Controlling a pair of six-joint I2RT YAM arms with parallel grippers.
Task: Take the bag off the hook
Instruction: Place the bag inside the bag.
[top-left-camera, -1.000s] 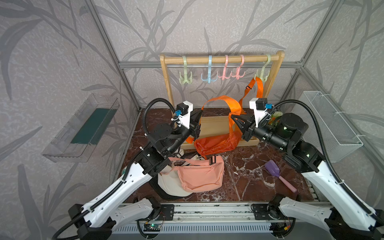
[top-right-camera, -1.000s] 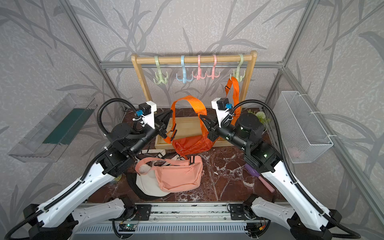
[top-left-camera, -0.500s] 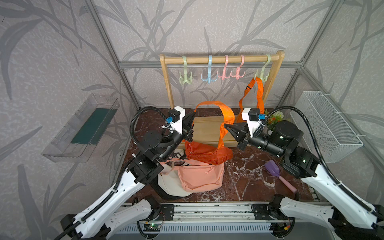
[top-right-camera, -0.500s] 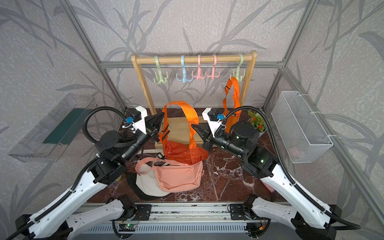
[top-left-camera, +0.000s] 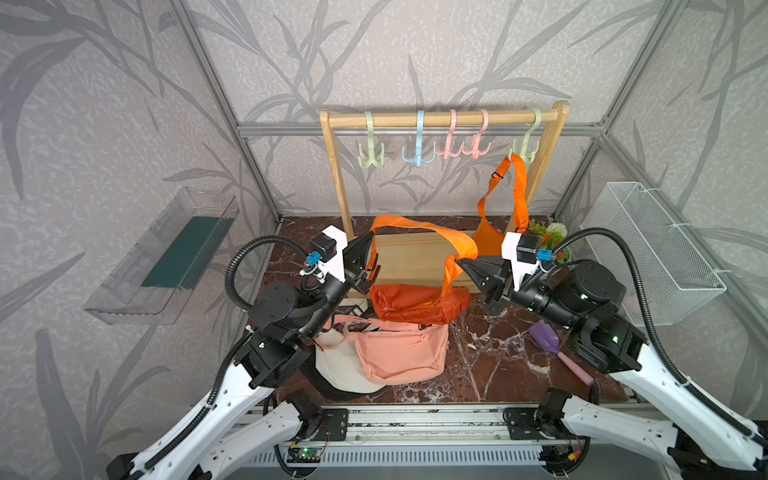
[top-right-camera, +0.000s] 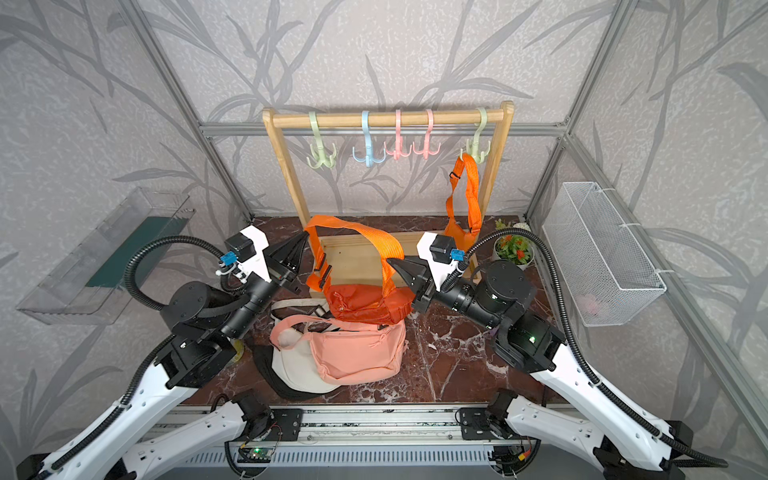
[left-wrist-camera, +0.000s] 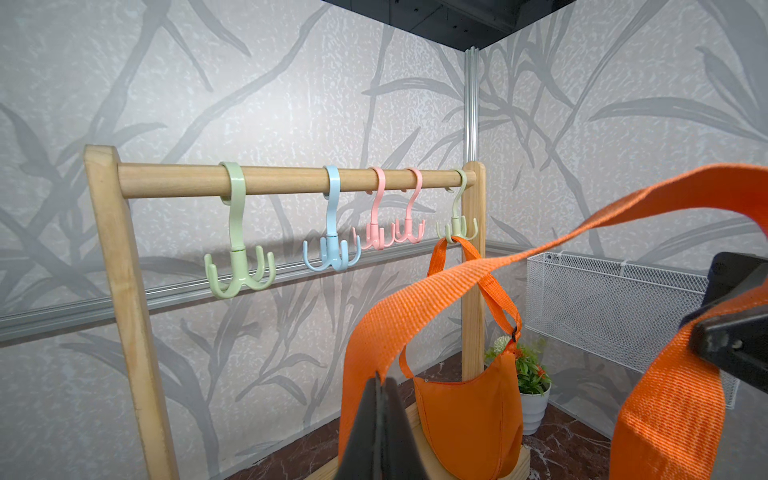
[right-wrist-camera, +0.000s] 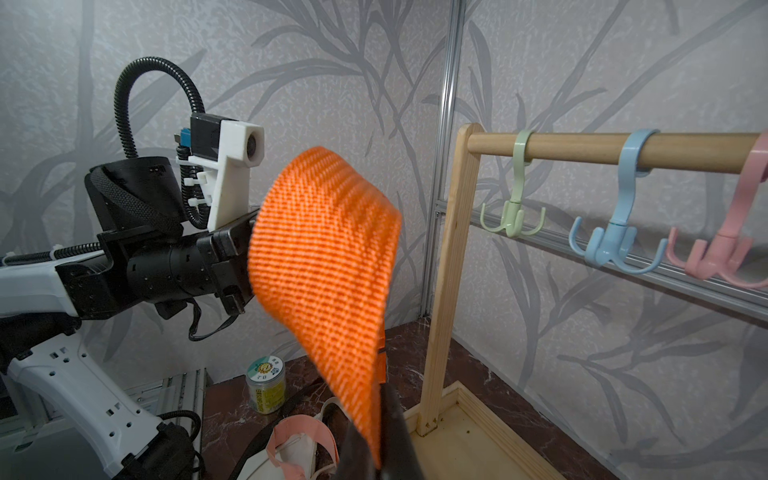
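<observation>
L gripper (top-left-camera: 368, 246) & R gripper (top-left-camera: 463, 264) both pinch the strap (top-left-camera: 419, 228), stretched across btwn them, orange bag (top-left-camera: 419, 301) hanging below, right over pink bag (top-left-camera: 403, 353).

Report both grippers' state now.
Left gripper: shut on the unhooked orange bag's strap.
Right gripper: shut on the same strap.

Even, bright light throws soft shadows behind the rack (top-left-camera: 440, 118), edges bow, and the near strap (right-wrist-camera: 324, 257) blurs.
</observation>
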